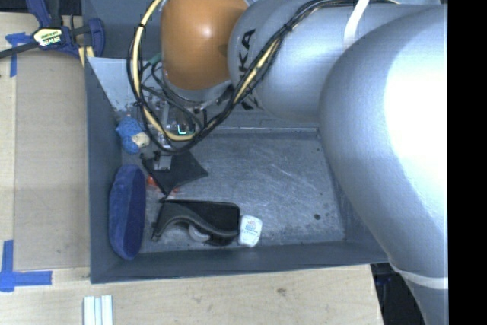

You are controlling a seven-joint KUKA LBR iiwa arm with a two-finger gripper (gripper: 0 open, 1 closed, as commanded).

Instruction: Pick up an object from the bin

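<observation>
My gripper (172,127) is low in the bin's left part, under the arm's orange cover. Just left of it lies a small blue thing with a beige tip (131,135). Directly below the gripper, a flat black angular piece (181,170) rests on the floor, with a small red bit (152,181) at its left edge. Whether the gripper touches either one is hidden.
A long dark blue oblong thing (126,211) lies along the left wall. A black curved tool with a white label (199,221) lies by the front wall. The thick arm covers the bin's right and back.
</observation>
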